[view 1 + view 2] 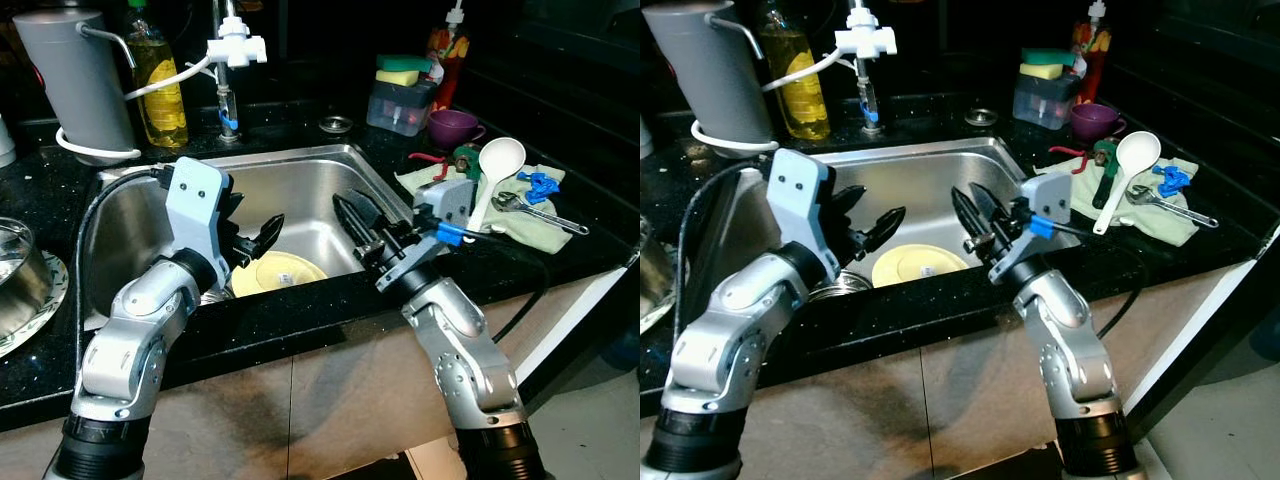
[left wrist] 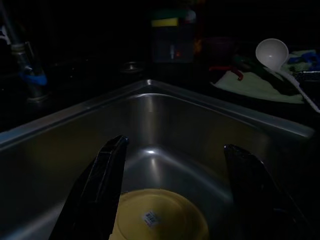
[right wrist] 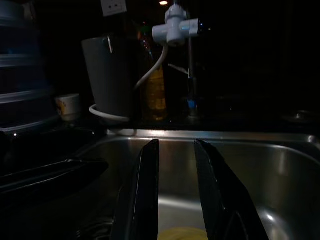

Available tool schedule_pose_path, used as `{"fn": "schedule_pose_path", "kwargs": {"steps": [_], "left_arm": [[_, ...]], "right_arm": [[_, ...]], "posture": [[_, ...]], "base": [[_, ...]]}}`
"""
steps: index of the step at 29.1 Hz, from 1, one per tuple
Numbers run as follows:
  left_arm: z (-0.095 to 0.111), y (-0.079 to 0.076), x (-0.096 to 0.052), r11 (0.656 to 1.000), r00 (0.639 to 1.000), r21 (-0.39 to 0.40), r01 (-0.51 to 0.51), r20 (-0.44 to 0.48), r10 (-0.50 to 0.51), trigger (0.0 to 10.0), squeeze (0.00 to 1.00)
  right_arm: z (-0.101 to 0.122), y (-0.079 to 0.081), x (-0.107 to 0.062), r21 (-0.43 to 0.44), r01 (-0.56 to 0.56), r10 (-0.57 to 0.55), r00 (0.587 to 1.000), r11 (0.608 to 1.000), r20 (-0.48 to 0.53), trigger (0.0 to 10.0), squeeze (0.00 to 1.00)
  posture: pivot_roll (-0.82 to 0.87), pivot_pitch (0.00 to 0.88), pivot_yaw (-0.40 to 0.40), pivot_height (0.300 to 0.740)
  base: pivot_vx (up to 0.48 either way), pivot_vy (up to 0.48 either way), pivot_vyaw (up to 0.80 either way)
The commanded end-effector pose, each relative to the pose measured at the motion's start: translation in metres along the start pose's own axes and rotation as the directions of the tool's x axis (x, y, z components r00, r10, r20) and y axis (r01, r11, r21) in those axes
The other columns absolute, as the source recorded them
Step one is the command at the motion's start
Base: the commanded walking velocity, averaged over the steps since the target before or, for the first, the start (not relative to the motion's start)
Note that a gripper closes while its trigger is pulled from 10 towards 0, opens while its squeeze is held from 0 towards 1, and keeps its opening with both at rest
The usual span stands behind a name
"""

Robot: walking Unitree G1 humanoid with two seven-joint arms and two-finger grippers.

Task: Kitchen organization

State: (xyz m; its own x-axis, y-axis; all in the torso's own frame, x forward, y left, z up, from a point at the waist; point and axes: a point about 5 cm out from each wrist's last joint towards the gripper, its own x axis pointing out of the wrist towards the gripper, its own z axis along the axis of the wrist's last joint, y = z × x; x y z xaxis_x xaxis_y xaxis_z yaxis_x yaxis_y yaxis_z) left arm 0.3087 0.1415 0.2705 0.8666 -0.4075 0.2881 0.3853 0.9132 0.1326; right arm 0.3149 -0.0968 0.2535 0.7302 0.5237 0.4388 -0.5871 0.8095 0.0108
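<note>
**Both grippers over the sink, nothing in hand; yellow plate not yet lifted**

Position of arms. The left gripper [image 1: 258, 238] hangs over the near left part of the stainless sink [image 1: 300, 175], its fingers spread wide and holding nothing. The left wrist view shows the two fingers standing to either side of the yellow plate [image 1: 277, 273], above it and apart from it. The right gripper [image 1: 362, 226] reaches in over the sink's near right edge; its fingers stand a narrow gap apart and are likewise empty.

Task item. The yellow plate lies flat on the sink floor near the front wall, a small sticker at its centre. It sits between the two grippers and below both.

Surroundings. On the black bench [image 1: 40, 195] behind the sink stand a grey jug [image 1: 75, 75], a bottle of yellow liquid [image 1: 160, 85] and the tap [image 1: 228, 60]. To the right lie a sponge box [image 1: 400, 100], a purple cup [image 1: 452, 128], and a cloth [image 1: 525, 215] bearing a white ladle [image 1: 495, 170], a spanner [image 1: 540, 212] and blue clips [image 1: 540, 185]. A steel bowl [image 1: 15, 275] sits at far left.

Progress. Judged early: the plate remains in the sink, and the tools on the cloth appear unsorted. Grasping and removing the plate looks to be the step in hand; all putting-away is outstanding.
</note>
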Motion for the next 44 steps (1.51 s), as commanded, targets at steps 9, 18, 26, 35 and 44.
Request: {"fn": "schedule_pose_path", "kwargs": {"steps": [9,18,26,35,44], "left_arm": [[-0.004,-0.004,-0.004,1.0,1.0,-0.015,0.001,-0.022,-0.001,10.0,0.0],[-0.005,-0.005,-0.006,1.0,0.999,-0.012,-0.003,-0.033,0.003,10.0,0.0],[-0.018,-0.006,-0.015,0.999,0.993,0.031,0.017,-0.121,-0.013,10.0,0.0],[-0.053,-0.011,-0.04,0.994,0.937,0.062,0.089,-0.344,-0.063,10.0,0.0],[-0.096,-0.039,-0.069,0.976,0.839,0.047,0.213,-0.52,-0.158,10.0,0.0]], "right_arm": [[-0.004,0.003,-0.003,0.0,0.007,-0.007,1.0,1.0,-0.021,10.0,0.0],[-0.005,0.004,-0.004,-0.001,0.002,-0.002,0.999,1.0,-0.033,10.0,0.0],[-0.011,0.009,-0.008,0.023,-0.053,0.054,0.995,0.998,-0.089,10.0,0.0],[-0.038,0.014,-0.04,0.115,-0.208,0.234,0.924,0.971,-0.304,10.0,0.0],[-0.088,0.02,-0.094,0.226,-0.297,0.373,0.724,0.928,-0.58,10.0,0.0]], "posture": [[-0.04,0.125,-0.051,0.74],[-0.04,0.124,-0.053,0.74],[-0.04,0.127,-0.065,0.74],[-0.03,0.135,-0.076,0.74],[-0.03,0.143,-0.072,0.74]], "base": [[-0.404,0.0,0.0],[-0.243,0.0,0.0],[0.0,0.0,0.0],[0.0,0.0,0.0],[0.0,0.0,0.0]]}}
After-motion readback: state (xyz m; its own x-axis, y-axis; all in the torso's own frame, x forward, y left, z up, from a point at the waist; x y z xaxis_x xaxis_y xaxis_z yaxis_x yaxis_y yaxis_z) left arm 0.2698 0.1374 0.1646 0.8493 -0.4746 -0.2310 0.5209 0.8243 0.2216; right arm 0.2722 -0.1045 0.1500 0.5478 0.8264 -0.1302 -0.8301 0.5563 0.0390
